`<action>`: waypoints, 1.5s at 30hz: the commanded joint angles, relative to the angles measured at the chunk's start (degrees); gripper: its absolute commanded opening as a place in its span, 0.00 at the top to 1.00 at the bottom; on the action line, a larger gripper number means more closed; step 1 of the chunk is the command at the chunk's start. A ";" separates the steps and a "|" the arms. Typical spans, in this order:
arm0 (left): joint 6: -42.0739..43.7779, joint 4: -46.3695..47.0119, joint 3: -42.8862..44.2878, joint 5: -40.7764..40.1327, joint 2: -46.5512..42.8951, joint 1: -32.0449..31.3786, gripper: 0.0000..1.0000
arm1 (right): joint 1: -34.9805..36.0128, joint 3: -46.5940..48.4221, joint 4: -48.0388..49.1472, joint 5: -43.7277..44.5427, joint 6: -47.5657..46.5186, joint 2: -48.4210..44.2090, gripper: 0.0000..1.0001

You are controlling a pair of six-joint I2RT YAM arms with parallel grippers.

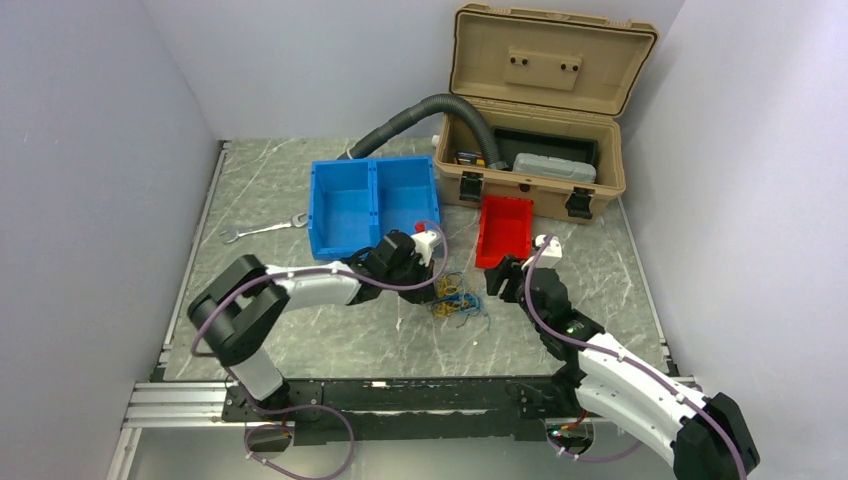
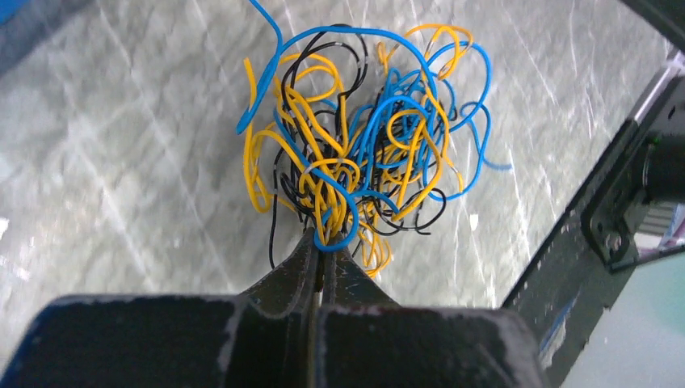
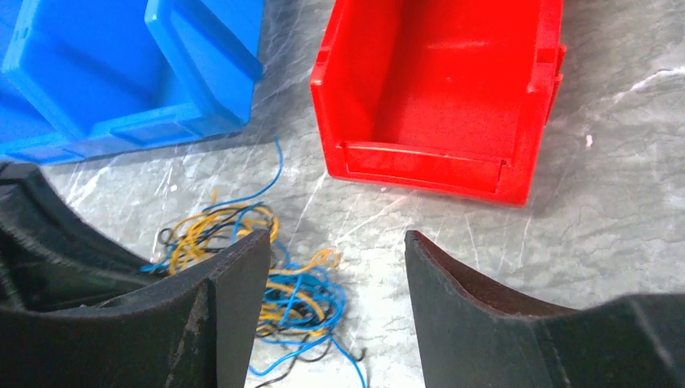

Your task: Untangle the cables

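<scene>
The cables [image 1: 456, 299] are a tangled bundle of thin yellow, blue and black wires lying on the marble table between my two grippers. In the left wrist view my left gripper [image 2: 327, 242] is shut on several yellow strands and a blue loop at the near edge of the bundle [image 2: 363, 137]. From above, the left gripper [image 1: 437, 280] sits at the bundle's left side. My right gripper [image 1: 499, 279] is just right of the bundle. In its wrist view it [image 3: 335, 238] is open and empty, and the cables [image 3: 303, 295] lie by its left finger.
A blue two-compartment bin [image 1: 375, 200] stands behind the left gripper and a red bin [image 1: 505, 228] behind the right one. An open tan toolbox [image 1: 540, 100] with a grey corrugated hose [image 1: 420, 115] stands at the back. A wrench [image 1: 262, 229] lies at the left.
</scene>
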 commanded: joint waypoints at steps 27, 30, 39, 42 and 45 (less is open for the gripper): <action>0.69 -5.06 -11.24 -3.80 -24.07 7.07 0.23 | 0.13 6.83 3.66 -11.19 -3.28 18.63 0.33; -1.27 -4.93 -14.56 -3.47 -27.81 6.97 0.23 | 0.15 7.96 2.88 -10.91 -3.19 20.84 0.33; -8.95 -1.52 -23.53 -2.62 -36.95 4.07 0.24 | 0.15 9.78 2.61 -12.22 -3.01 25.50 0.34; -11.40 1.18 -25.17 -2.46 -37.36 1.75 0.28 | 0.19 10.06 2.60 -12.76 -2.98 26.49 0.34; -13.45 5.20 -26.55 -2.26 -35.62 0.10 0.30 | 0.15 10.78 2.19 -12.95 -3.00 27.99 0.34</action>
